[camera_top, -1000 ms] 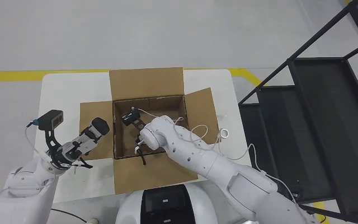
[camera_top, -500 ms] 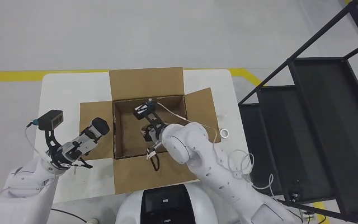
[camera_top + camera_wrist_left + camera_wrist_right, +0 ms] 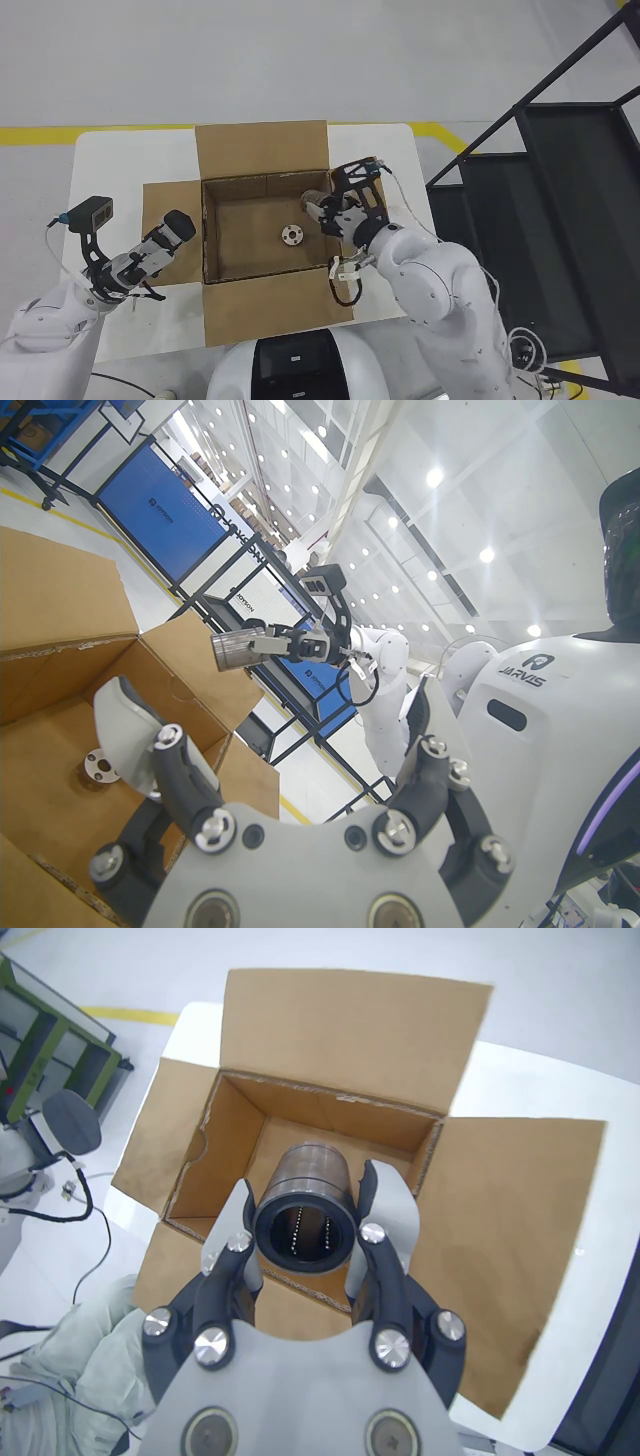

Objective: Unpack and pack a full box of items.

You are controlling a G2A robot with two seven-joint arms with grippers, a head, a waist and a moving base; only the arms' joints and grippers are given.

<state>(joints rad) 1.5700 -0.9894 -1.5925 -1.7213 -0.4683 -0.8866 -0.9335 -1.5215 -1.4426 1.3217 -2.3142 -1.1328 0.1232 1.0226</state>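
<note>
Right pincer (image 3: 307, 1184) clamping cylinder (image 3: 311, 1167), long axis along pincer, over box (image 3: 350, 1028), left pincer (image 3: 270, 706) spread, empty

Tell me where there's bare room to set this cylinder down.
Bare: the box floor around the small flanged disc, and the table's far-left corner beyond the left flap. Crowded: the table's right side under the right arm holding the cylinder, and near-left under the left arm.

Cardboard box (image 3: 265, 150): plain brown, unprinted. Tabletop (image 3: 110, 170): white. The linear bearing (image 3: 305, 1163) was dark metallic grey with a black end ring. The flanged disc (image 3: 292, 236) was silver. Right hand (image 3: 307, 1180) and left hand (image 3: 265, 700) both showed white fingers (image 3: 395, 1198), black linkages and grey base plates. Floor stripe (image 3: 100, 133): yellow.
</note>
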